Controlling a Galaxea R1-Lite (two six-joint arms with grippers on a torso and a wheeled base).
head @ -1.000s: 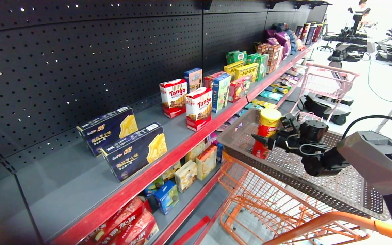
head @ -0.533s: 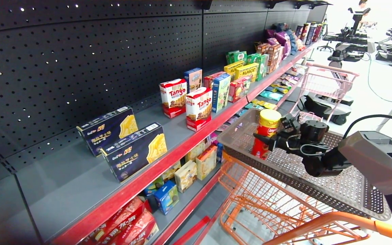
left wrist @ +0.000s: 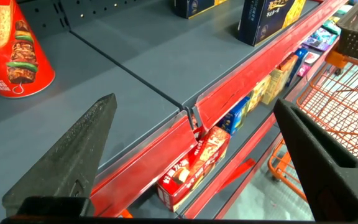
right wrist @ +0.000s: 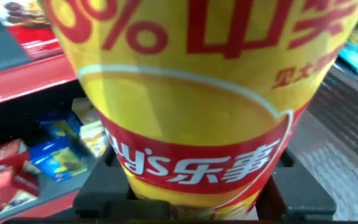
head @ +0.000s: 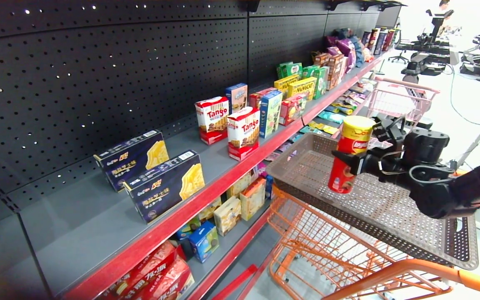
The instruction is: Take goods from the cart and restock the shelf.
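My right gripper (head: 357,141) is shut on a chips can (head: 349,152) with a yellow top and a red base. It holds the can upright above the grey perforated tray (head: 390,216) of the orange cart (head: 306,241). The can's label (right wrist: 191,106) shows close up in the right wrist view. My left gripper (left wrist: 191,168) hangs open over the bare left stretch of the grey shelf (left wrist: 123,68), holding nothing. A red can (left wrist: 14,56) stands on that shelf, apart from the gripper. The shelf (head: 86,216) runs along the left, red-edged.
Two dark blue boxes (head: 165,183) stand on the shelf, then red-and-white wafer boxes (head: 243,131) and more goods toward the far end. Bare shelf lies left of the blue boxes. Lower shelves hold small boxes (head: 227,214). A pink cart (head: 398,100) stands farther back.
My right gripper has lifted the chips can up out of the cart tray and a little to the right. The shelf goods have not moved.
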